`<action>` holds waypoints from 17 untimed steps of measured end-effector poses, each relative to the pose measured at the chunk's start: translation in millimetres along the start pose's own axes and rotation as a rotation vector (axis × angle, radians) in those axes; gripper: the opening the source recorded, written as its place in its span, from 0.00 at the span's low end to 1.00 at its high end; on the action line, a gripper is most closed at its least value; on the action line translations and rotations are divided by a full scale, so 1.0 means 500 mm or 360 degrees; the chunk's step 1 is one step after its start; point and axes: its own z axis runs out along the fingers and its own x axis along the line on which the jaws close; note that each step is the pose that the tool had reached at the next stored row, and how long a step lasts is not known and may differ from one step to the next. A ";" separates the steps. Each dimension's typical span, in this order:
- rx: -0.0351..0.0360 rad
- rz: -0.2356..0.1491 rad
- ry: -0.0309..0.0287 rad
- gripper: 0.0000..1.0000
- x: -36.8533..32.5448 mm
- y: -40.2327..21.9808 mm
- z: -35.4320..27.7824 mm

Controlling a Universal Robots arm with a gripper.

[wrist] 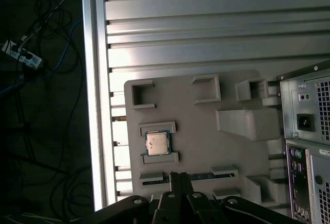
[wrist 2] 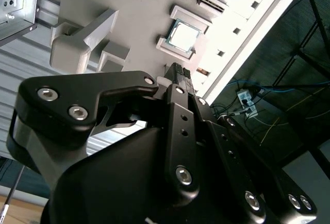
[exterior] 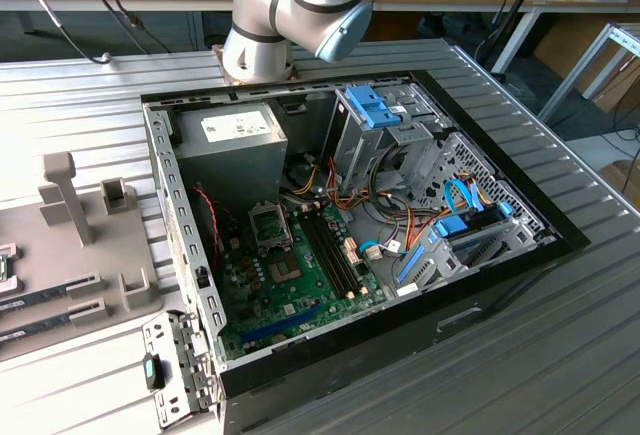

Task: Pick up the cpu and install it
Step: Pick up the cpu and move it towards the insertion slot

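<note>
The small square cpu with a shiny silver metal top [wrist: 157,143] lies flat in its pocket on the pale grey moulded fixture plate [wrist: 206,147], framed by two raised lips, on the ribbed aluminium table [wrist: 206,28]. The black two-finger gripper [wrist: 179,175] hangs clear of it, fingers pressed together on nothing. In the exterior view the open black computer case [exterior: 480,295] sits beside the plate

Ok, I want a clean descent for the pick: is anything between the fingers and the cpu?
Nothing visible does. In the first wrist view the cpu lies uncovered in its holder on the grey tray, the gripper above the tray beside it; only the holder's low ridges border the chip.
</note>
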 end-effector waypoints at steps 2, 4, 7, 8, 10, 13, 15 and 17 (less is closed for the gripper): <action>0.0000 0.0000 -0.00001 0.11 0.000 0.000 0.000; 0.0000 0.0000 -0.00001 0.11 0.000 0.000 0.000; 0.0000 0.0000 -0.00001 0.24 0.000 0.000 0.000; 0.0000 0.0000 -0.00001 0.29 0.000 0.000 0.000; 0.0000 0.0000 -0.00001 0.42 0.000 0.000 0.000; 0.0000 0.0000 -0.00001 0.48 0.000 0.000 0.001; 0.0000 0.0000 -0.00001 0.48 0.000 0.000 0.001; 0.0000 0.0000 -0.00004 0.48 0.000 0.000 0.002</action>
